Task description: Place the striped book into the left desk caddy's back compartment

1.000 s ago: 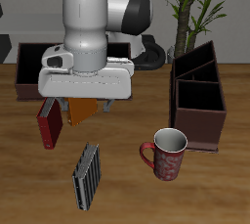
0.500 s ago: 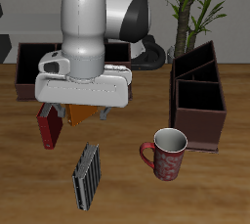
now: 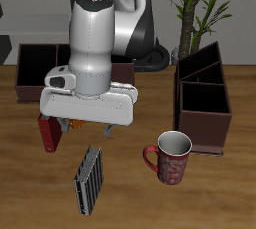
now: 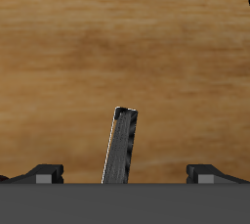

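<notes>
The striped book (image 3: 90, 180) stands upright on the table near its front edge, grey with dark lengthwise stripes. My gripper (image 3: 88, 123) hangs above the table just behind the book, not touching it. In the wrist view the striped book (image 4: 122, 146) stands between my two fingertips (image 4: 43, 172), which are spread wide; my gripper (image 4: 127, 173) is open and holds nothing. The right desk caddy (image 3: 206, 123) is dark maroon-brown and stands off to the side. Its back compartment (image 3: 199, 63) has tall slanted walls and is black inside.
A red book (image 3: 46, 131) stands beside my gripper, and a sliver of an orange book (image 3: 68, 125) shows under the hand. A red mug (image 3: 169, 156) stands between the striped book and the caddy. A wide caddy (image 3: 33, 76) sits farther back, with a plant (image 3: 196, 3) behind.
The arm has moved down and toward the table's front edge, bringing the gripper closer to the striped book. The hand now covers most of the orange book.
</notes>
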{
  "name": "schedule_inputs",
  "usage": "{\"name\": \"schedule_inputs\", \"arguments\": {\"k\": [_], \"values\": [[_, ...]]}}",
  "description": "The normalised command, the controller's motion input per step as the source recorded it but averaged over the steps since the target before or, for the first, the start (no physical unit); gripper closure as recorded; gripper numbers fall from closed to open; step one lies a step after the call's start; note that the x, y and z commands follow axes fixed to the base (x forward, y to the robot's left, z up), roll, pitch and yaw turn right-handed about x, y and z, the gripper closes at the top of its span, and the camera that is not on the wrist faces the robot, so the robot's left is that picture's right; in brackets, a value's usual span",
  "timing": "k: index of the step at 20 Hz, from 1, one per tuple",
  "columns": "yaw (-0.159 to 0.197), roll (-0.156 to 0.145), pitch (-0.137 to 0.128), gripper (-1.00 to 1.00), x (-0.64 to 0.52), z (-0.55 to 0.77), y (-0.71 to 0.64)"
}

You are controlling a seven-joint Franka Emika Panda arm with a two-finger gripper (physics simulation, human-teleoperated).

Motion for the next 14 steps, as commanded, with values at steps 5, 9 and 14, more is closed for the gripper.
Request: {"name": "schedule_inputs", "arguments": {"k": [5,9,14], "values": [[-0.035,-0.021,-0.014,-1.00,0.07,-0.23,0.00],[-0.033,0.008,0.026,-1.00,0.10,-0.35,0.09],[-0.009,-0.006,0.028,-1.00,0.08,-0.28,-0.01]]}}
